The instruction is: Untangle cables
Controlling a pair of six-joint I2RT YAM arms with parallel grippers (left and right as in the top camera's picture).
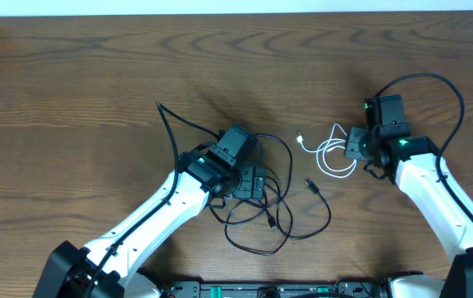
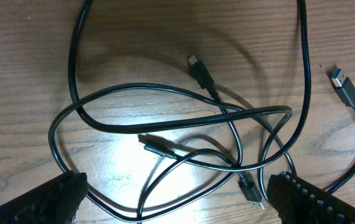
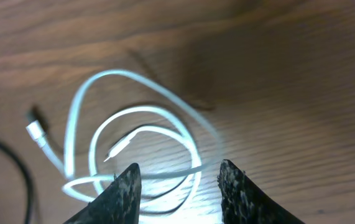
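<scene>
From my seat, the black cables (image 2: 183,115) lie in a loose knot on the table (image 1: 95,83), a little toward 6 o'clock of centre. The left gripper (image 2: 177,186) hangs over them with its jaws spread wide and nothing between them. The white cable (image 3: 133,115) is coiled by itself at 3 o'clock of that knot, apart from it. The right gripper (image 3: 178,183) hovers above it with jaws parted, and one strand crosses the gap without being pinched. I judge all these cords to be light, limp and slick-jacketed, so lifting one loop will likely drag its neighbours along. I'd grip the cord just behind a plug, not the plug itself. The free USB plug (image 2: 345,87) at 2 o'clock in the left wrist view looks like the easiest end to draw out.
</scene>
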